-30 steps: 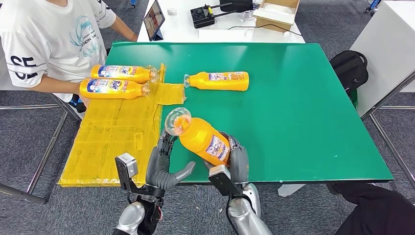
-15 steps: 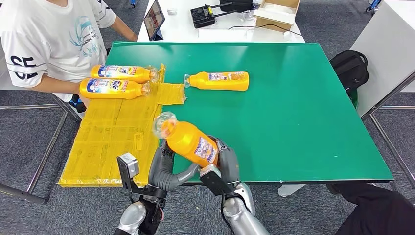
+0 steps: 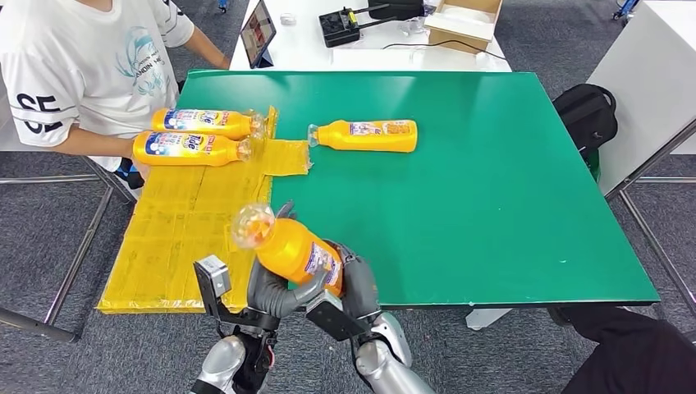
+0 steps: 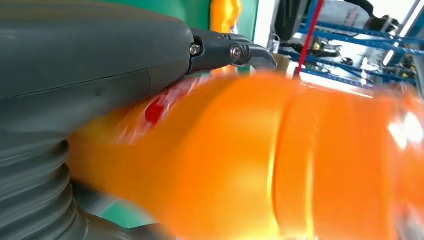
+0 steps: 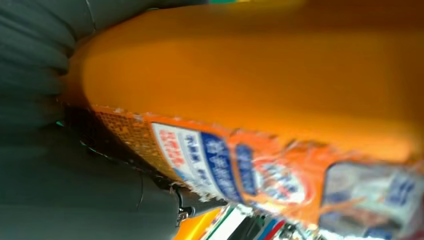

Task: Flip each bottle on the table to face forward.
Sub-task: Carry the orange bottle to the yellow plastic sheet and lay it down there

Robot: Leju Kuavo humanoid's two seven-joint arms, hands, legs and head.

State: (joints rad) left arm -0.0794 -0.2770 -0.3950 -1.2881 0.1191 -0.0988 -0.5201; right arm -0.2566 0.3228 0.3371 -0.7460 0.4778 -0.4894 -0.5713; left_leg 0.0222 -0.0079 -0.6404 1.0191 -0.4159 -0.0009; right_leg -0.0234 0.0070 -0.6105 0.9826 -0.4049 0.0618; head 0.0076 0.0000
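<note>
An orange bottle with a clear cap is held tilted above the near edge of the green table, cap pointing up and left. My right hand grips its lower body, label side toward it. My left hand is open at the other side, thumb underneath. In the left wrist view the blurred bottle lies against my left hand. In the right wrist view the label sits beside my right hand. Another orange bottle lies on the table. Two more lie on the yellow mat.
A person in a white shirt stands at the far left, a forearm beside the two bottles on the mat. A white table with a tablet and boxes stands behind. A black bag lies on the floor at right.
My right hand has carried the bottle left and a little lower. My left hand, open beside it a second ago, is still open there.
</note>
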